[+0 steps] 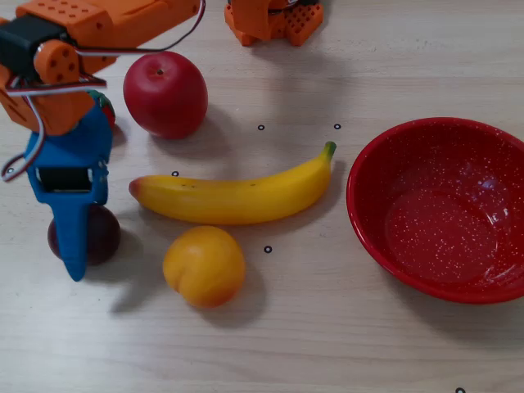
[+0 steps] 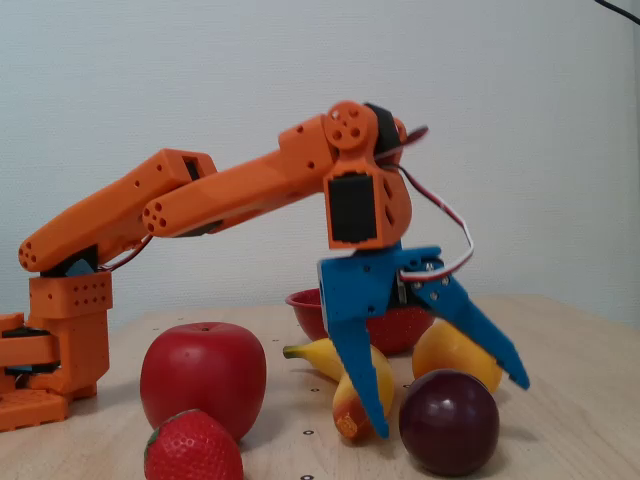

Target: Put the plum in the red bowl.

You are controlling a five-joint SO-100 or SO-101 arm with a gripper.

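The dark purple plum [image 1: 105, 233] lies on the table at the left in a fixed view, partly covered by my blue gripper [image 1: 75, 239]. From the side, in a fixed view, my gripper [image 2: 450, 408] is open and its two fingers straddle the plum [image 2: 448, 425], one tip just above the table beside it, the other raised over its far side. Whether they touch it I cannot tell. The red speckled bowl [image 1: 442, 209] stands empty at the right; it also shows in a fixed view [image 2: 308, 308], partly hidden behind the gripper.
A red apple [image 1: 164, 92], a yellow banana [image 1: 237, 192] and an orange-yellow peach [image 1: 203, 266] lie between the plum and the bowl. A strawberry [image 2: 193, 447] sits by the apple. The arm's orange base [image 1: 274, 20] stands at the table's back.
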